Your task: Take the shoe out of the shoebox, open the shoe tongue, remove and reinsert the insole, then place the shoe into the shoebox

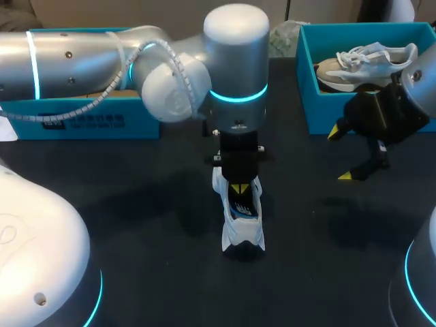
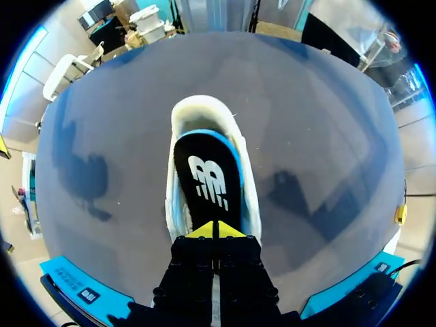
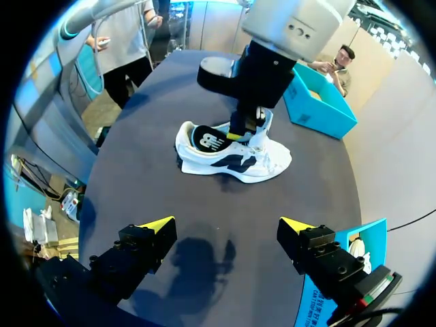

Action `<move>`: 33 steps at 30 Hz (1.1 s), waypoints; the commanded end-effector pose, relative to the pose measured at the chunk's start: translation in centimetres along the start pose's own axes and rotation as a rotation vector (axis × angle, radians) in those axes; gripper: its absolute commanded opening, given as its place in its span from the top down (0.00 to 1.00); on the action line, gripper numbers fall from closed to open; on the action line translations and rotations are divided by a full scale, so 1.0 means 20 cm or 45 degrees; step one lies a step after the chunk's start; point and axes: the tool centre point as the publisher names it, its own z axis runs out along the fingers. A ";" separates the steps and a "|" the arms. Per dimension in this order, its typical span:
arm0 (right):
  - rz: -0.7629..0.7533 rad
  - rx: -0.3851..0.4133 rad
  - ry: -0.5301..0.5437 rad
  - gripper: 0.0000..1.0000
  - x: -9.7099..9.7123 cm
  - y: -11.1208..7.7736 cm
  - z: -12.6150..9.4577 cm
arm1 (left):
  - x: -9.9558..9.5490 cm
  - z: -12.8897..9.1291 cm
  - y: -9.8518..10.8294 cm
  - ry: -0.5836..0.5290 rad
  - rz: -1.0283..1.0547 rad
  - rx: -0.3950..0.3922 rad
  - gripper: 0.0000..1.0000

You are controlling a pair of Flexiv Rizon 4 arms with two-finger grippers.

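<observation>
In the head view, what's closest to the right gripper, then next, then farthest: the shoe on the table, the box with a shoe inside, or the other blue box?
1. The shoebox with a shoe inside, just behind the right gripper.
2. The white shoe, mid-table, off to its left.
3. The other blue box, far left.

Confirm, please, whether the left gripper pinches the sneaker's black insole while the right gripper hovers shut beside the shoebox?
No: the right gripper is open, fingers wide apart, as the right wrist view shows. The left gripper is shut above the black insole, not pinching it.
</observation>
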 end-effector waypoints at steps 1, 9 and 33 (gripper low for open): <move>0.000 0.004 -0.002 0.00 0.00 0.00 0.00 | 0.00 0.05 -0.03 -0.017 -0.016 -0.050 1.00; 0.000 0.004 -0.002 0.00 0.00 0.00 0.00 | 0.01 0.15 -0.06 0.004 -0.018 -0.042 1.00; 0.000 0.004 -0.002 0.00 0.00 0.00 0.00 | 0.01 0.13 -0.20 -0.015 -0.006 0.019 1.00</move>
